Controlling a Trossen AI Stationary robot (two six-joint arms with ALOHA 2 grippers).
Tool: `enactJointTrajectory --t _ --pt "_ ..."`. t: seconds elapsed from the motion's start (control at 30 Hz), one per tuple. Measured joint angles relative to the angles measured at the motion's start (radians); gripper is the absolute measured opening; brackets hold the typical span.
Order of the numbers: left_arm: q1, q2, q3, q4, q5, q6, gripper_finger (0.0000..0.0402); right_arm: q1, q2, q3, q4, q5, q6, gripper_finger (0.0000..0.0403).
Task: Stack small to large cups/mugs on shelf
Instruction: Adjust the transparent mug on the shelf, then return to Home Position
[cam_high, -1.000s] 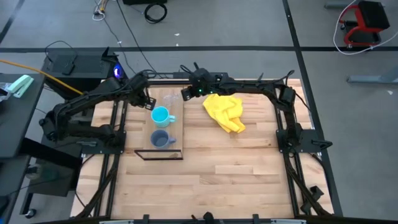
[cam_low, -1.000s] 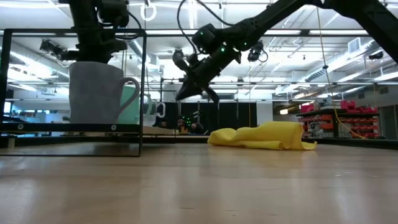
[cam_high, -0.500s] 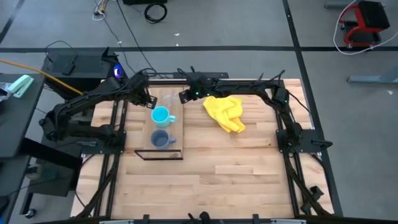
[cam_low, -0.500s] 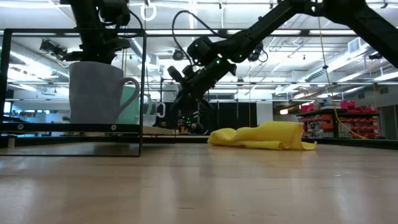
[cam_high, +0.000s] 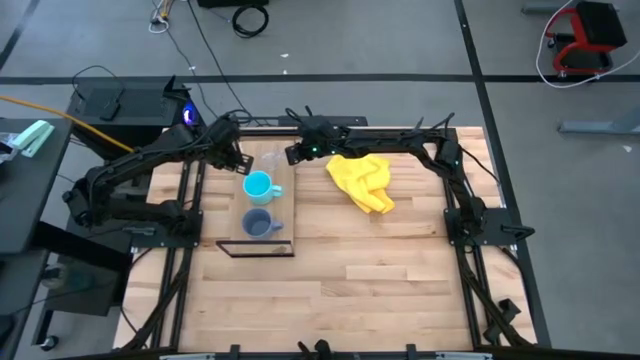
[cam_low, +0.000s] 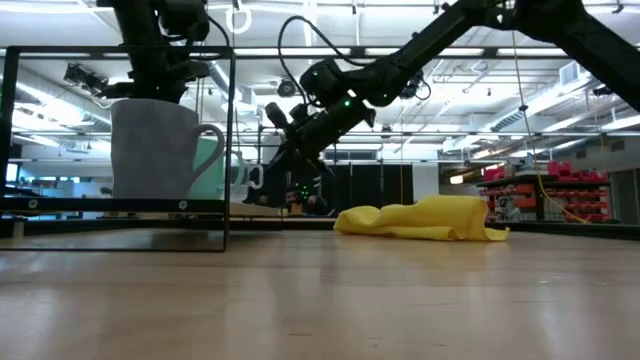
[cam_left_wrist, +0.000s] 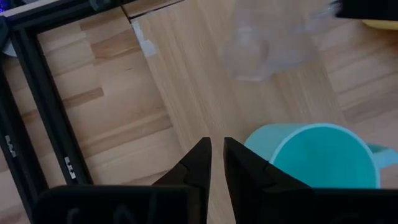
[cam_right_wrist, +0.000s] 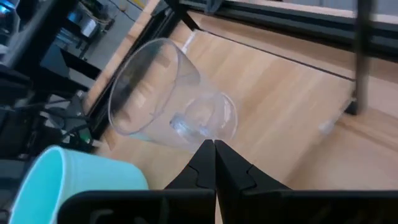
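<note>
While the right gripper, clenched on nothing, sits just beside the glass cup, left gripper hangs slightly parted beside the cyan mug.

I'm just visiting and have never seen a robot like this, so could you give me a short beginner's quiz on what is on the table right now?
1. True or false: the yellow cloth lies on the shelf.
2. Which cup sits between the clear glass cup and the dark blue-grey mug? A) a red mug B) the cyan mug C) a white bowl
3. Fill in: the right gripper, its fingers shut, has its tip close to the ____ cup.

Key: 1 false, it lies on the tabletop beside the shelf; 2 B; 3 clear glass.
</note>
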Motion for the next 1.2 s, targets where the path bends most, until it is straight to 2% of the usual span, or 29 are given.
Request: enactJointTrajectory --t 0.23,0.47,0.57,0.73,0.87,1.03,1.2 --pt "0.000 0.000 0.000 0.005 0.000 -0.004 0.0053 0.012 0.051 0.085 -0.014 -0.031 -0.005 0.0002" --pt "0.000 0.000 0.000 0.007 0.000 -0.004 0.0053 0.034 0.124 0.259 -0.164 -0.037 -0.074 0.0002" --pt "0.000 0.000 0.000 0.007 0.000 -0.004 0.0056 0.040 0.121 0.290 -0.211 -0.021 -0.111 0.0002" --pt "0.001 0.000 0.000 0.007 -0.005 0.003 0.0053 0.039 0.056 0.283 -0.287 0.002 -0.167 0.0002" --pt "0.029 0.000 0.000 0.007 -0.008 0.046 0.0049 0.050 -0.016 0.282 -0.431 0.007 -0.238 0.0003" --pt "0.049 -0.009 0.000 0.012 0.102 0.077 0.0050 0.096 -0.130 0.281 -0.621 0.004 -0.269 0.0006" --pt "0.032 -0.020 0.000 0.022 0.121 0.083 0.0048 0.153 -0.255 0.281 -0.755 0.059 -0.272 0.0012"
